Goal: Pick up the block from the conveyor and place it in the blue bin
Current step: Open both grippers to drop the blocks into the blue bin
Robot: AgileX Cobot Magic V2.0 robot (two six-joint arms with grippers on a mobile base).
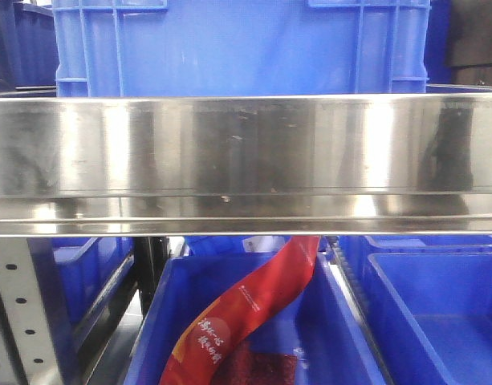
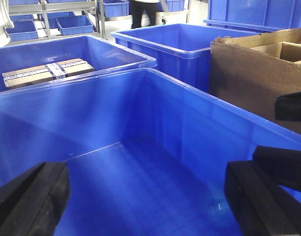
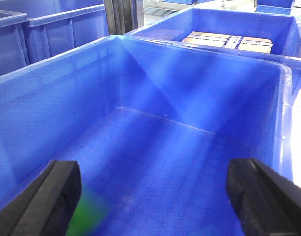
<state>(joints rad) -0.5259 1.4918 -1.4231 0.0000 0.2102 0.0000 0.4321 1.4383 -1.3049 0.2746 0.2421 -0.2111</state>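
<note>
Steel fills the front view: a wide brushed rail [image 1: 246,160] with blue crates above and below it, and a red printed pouch [image 1: 246,309] lying slanted in the lower middle bin [image 1: 149,337]. No belt or block shows clearly in any view.

Both arms hang over blue bins, wrists tipped down into them. The left gripper [image 2: 148,199] is spread wide with nothing between its black fingers [image 2: 32,199], over a smooth glossy bin [image 2: 155,93]. Behind sit a taped carton [image 2: 47,71] in the far-left bin and a brown cardboard box [image 2: 258,78] at right.

The right gripper [image 3: 152,201] is likewise spread wide and empty above a smooth-floored bin [image 3: 283,78]. A blurred green patch [image 3: 94,214] lies by its left finger; I cannot tell what it is.
</note>
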